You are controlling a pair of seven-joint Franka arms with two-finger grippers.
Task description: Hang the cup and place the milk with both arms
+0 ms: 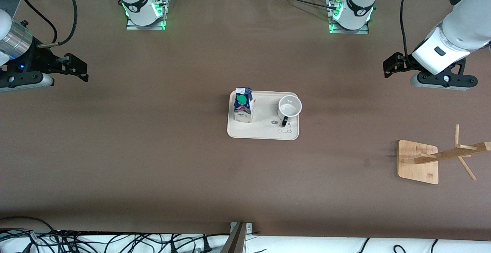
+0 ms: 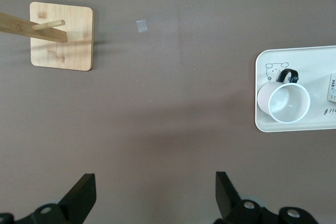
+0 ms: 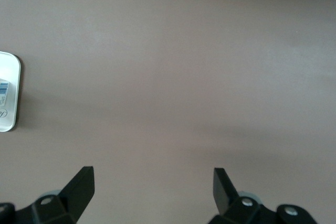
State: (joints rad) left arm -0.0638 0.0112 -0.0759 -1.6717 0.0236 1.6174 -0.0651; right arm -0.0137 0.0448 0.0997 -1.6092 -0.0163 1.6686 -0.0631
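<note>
The white cup (image 1: 289,106) with a black handle stands upright on a cream tray (image 1: 264,133) at the table's middle. It also shows in the left wrist view (image 2: 289,102). The blue and white milk (image 1: 243,105) carton with a green cap stands on the same tray, toward the right arm's end. My left gripper (image 1: 388,69) is open and empty above bare table at the left arm's end; its fingertips (image 2: 85,186) stand wide apart. My right gripper (image 1: 78,70) is open and empty above bare table at the right arm's end, its fingertips (image 3: 84,178) wide apart.
A wooden cup rack (image 1: 419,162) with pegs on a square base stands near the left arm's end, nearer the front camera than the tray; it also shows in the left wrist view (image 2: 62,36). The tray's edge (image 3: 13,93) shows in the right wrist view. Cables lie along the table's front edge.
</note>
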